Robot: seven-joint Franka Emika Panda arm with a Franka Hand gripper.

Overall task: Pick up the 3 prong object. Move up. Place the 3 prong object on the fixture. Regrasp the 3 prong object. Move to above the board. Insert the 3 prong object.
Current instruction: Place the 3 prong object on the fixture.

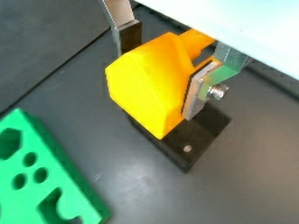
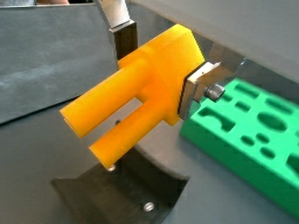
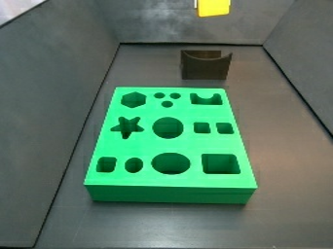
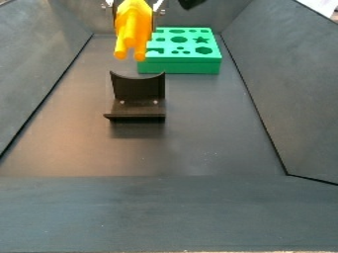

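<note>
The green board (image 3: 169, 146) lies flat mid-floor, its cutouts empty; the dark fixture (image 4: 136, 95) stands just beyond one short end of it, apart from it, nothing on it. Above the fixture hangs the tool (image 1: 162, 61), its silver fingers (image 2: 198, 86) clamped on the 3 prong object (image 2: 135, 96), a chunky orange-yellow piece, prongs pointing sideways, clear of the fixture.

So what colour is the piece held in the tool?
Orange-yellow. The 3 prong object, held in the tool above the fixture, shows best in a wrist view.
</note>
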